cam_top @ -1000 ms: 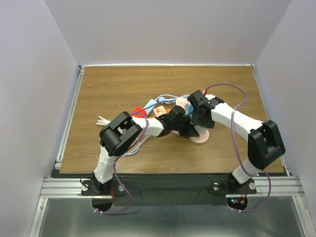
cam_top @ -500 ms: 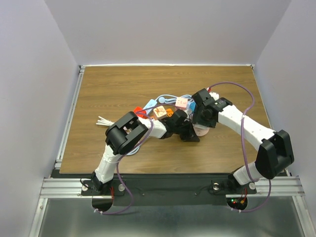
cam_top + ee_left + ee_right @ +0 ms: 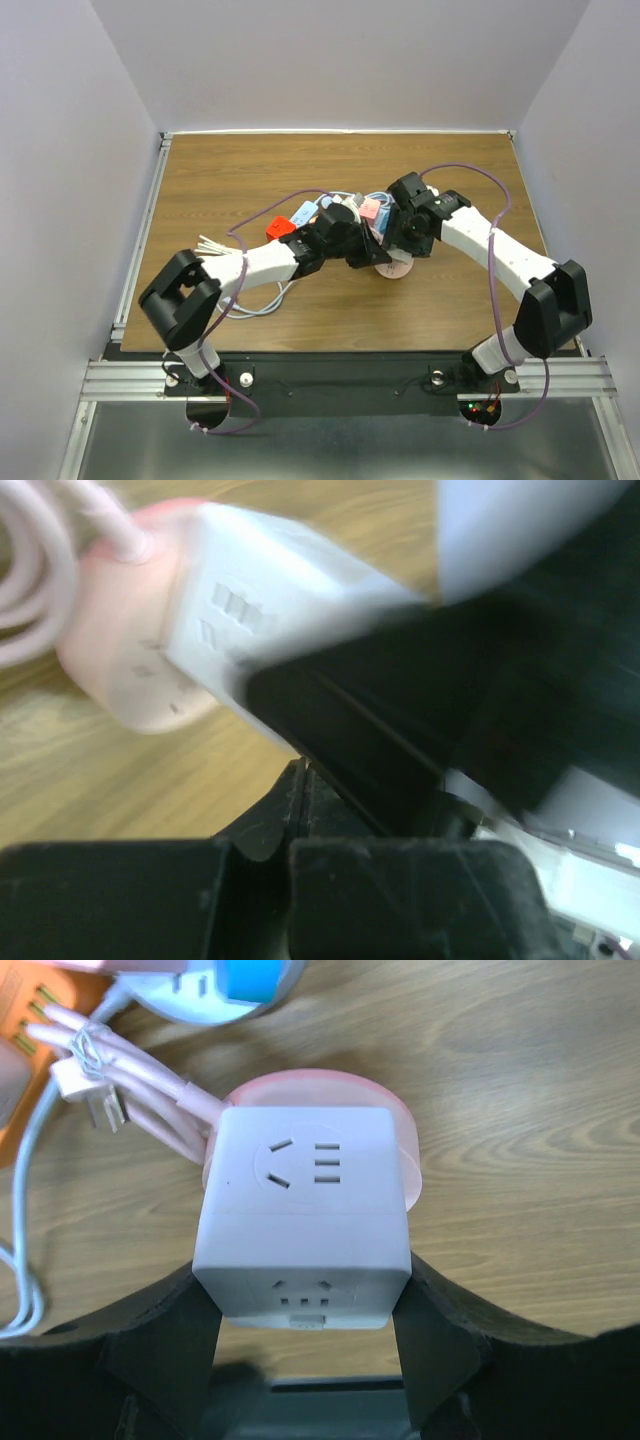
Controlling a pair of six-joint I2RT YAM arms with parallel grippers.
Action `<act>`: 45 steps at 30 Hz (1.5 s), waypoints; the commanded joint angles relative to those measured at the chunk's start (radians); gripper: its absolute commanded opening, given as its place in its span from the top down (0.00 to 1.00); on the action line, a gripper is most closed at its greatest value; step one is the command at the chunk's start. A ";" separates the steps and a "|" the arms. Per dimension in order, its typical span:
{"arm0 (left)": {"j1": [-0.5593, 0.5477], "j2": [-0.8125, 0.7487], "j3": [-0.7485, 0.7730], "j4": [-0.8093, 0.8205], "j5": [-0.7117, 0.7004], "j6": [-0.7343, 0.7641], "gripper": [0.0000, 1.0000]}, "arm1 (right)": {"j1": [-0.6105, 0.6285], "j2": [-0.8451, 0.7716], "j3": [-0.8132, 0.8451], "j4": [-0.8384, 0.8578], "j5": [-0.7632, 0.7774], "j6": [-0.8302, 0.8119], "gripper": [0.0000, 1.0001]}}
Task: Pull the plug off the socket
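A white cube socket [image 3: 300, 1210] stands on a round pink base [image 3: 330, 1090]. My right gripper [image 3: 300, 1300] is shut on the cube, with a finger [image 3: 160, 1330] pressed on each side. The top and near outlet faces of the cube show no plug in them. A white plug [image 3: 95, 1105] with bare prongs lies tied to the pink cable bundle left of the cube. My left gripper [image 3: 300, 780] is shut with the fingers pressed together and nothing between them. It is close beside the cube [image 3: 260, 590], raised well over the table. From above, both grippers meet at the pink base [image 3: 395, 268].
A blue and white socket [image 3: 230, 980] and an orange power strip [image 3: 20, 1020] lie behind the cube. From above I see blue [image 3: 305, 212], red [image 3: 280, 228] and pink [image 3: 370, 207] pieces among the cables. A white bundle [image 3: 210, 245] lies left. Walls enclose the table.
My left arm has stretched out, its elbow swinging left and toward the table's near edge, and its gripper has shifted slightly left. The right gripper stays on the cube.
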 commanded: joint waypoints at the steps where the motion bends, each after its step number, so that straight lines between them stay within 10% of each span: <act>1: -0.001 -0.109 0.002 -0.005 -0.021 -0.009 1.00 | -0.013 0.046 0.045 0.036 -0.141 -0.020 1.00; 15: -0.006 -0.052 -0.086 0.010 0.035 0.030 1.00 | -0.019 0.146 0.045 0.038 -0.258 -0.053 0.97; 23: -0.004 0.040 -0.079 0.054 0.035 0.060 1.00 | -0.018 0.155 0.091 0.036 -0.203 -0.079 0.19; 28: -0.001 0.113 -0.072 0.085 0.029 0.068 1.00 | -0.018 0.187 0.108 0.038 -0.184 -0.090 0.06; 37: 0.020 0.184 -0.073 0.116 0.016 0.059 1.00 | -0.018 0.227 0.097 0.056 -0.149 -0.099 0.12; 45: 0.033 0.232 -0.060 0.128 0.022 0.054 1.00 | -0.016 0.252 0.067 0.089 -0.207 -0.104 0.49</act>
